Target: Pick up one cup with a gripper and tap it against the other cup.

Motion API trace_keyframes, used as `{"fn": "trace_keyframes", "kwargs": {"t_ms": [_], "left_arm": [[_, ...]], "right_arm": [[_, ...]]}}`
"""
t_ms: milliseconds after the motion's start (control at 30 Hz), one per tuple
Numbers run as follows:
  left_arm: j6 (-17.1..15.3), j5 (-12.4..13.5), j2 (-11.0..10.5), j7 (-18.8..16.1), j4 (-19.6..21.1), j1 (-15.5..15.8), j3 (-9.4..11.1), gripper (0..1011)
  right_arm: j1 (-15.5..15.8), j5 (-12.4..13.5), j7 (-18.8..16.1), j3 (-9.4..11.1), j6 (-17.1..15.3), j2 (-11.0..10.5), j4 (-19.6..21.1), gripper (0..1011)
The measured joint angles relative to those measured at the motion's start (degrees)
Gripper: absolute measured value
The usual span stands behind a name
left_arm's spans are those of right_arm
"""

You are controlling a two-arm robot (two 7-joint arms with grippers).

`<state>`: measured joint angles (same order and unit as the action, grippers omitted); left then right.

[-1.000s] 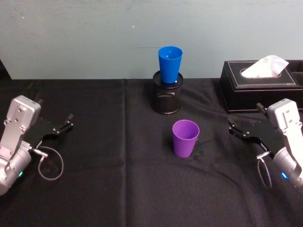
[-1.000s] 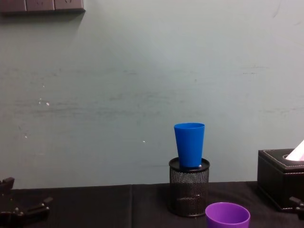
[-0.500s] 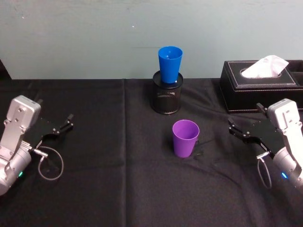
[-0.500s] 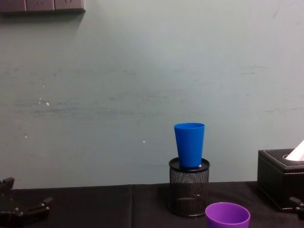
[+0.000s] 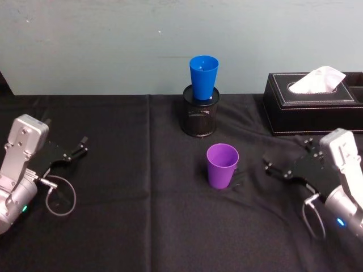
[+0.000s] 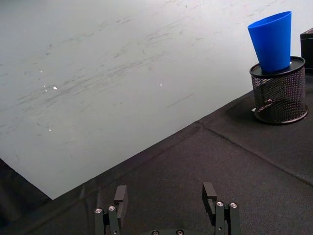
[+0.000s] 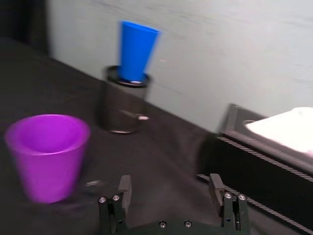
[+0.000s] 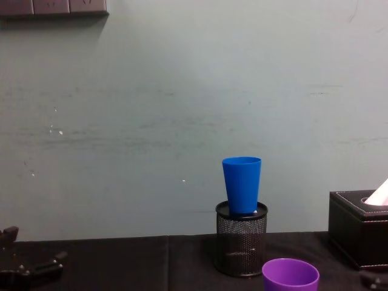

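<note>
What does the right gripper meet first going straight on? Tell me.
Probably nothing: the right gripper points past the purple cup at bare cloth between the mesh holder and the tissue box, though depth is unclear.

back cup [image 5: 203, 76] standing on the mesh pen holder [image 5: 199, 118] at the rear, front cup [image 5: 222, 165] ahead of it, tissue box [image 5: 315, 110] back right, left gripper [image 5: 85, 145] way off left, right gripper [image 5: 286, 153] right of front cup

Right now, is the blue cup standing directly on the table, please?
No, the blue cup stands upright on top of the black mesh pen holder.
</note>
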<state>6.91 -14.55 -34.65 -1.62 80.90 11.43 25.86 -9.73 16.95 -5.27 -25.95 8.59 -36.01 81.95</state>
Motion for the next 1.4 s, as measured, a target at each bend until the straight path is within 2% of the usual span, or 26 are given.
{"fn": "trace_keyframes", "kwargs": {"t_ms": [67,167,300,333,500,567,700,800,1400], "left_arm": [[0.00,0.00,0.00,0.00,0.00,0.00,0.00,1000],[0.00,0.00,0.00,0.00,0.00,0.00,0.00,1000],[0.00,0.00,0.00,0.00,0.00,0.00,0.00,1000],[0.00,0.00,0.00,0.00,0.00,0.00,0.00,1000],[0.00,0.00,0.00,0.00,0.00,0.00,0.00,1000],[0.00,0.00,0.00,0.00,0.00,0.00,0.00,1000],[0.00,0.00,0.00,0.00,0.00,0.00,0.00,1000],[0.00,0.00,0.00,0.00,0.00,0.00,0.00,1000],[0.00,0.00,0.00,0.00,0.00,0.00,0.00,1000]], "right_arm": [[0.55,2.05,-3.34,0.12,1.26,-0.43,0.04,1000],[1.41,7.04,-10.48,0.82,3.66,-0.84,-0.41,1000],[1.38,10.79,-16.40,0.95,4.56,-0.29,-1.67,1000],[1.26,11.04,-17.18,0.85,4.56,-0.10,-1.89,1000],[0.08,11.33,-19.91,-0.02,4.49,1.64,-3.73,1000],[-1.00,10.97,-20.94,-0.49,4.32,3.01,-4.95,1000],[-2.07,10.40,-21.66,-0.87,4.16,4.27,-6.06,1000],[-3.46,9.76,-22.30,-1.16,4.03,6.08,-7.74,1000],[-8.52,8.53,-25.18,-1.08,4.13,13.64,-16.19,1000]]}}
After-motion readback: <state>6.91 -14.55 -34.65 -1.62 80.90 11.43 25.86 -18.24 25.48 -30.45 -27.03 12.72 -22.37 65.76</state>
